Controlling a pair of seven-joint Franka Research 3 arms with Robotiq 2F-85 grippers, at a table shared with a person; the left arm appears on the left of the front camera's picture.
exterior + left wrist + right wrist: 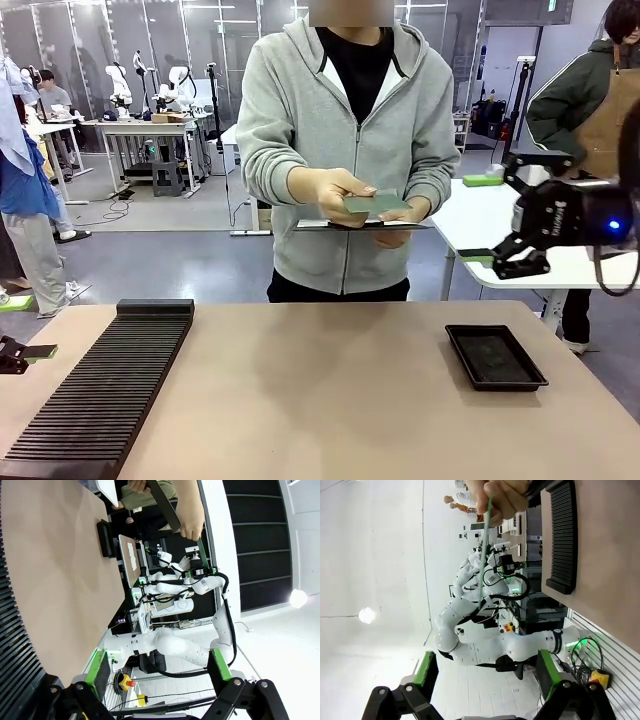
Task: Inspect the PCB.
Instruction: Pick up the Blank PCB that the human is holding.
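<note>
From my seat the front view is bright and even, lit from overhead. The counter (330,400) takes the light flat, with only a soft, wide shadow across its middle and no hard edges. The right tool (480,219) hangs close to the lens and reads slightly soft, and a blue indicator light (613,226) blooms on the arm behind it. In the left wrist view a ceiling lamp (298,598) burns out to a white flare against a pale surface, and straight lines bow toward the edges. The right wrist view has the same wide-angle bending, a flaring lamp (366,615) and large washed-out white areas. The dark fingers (426,670) at its bottom edge look soft.
</note>
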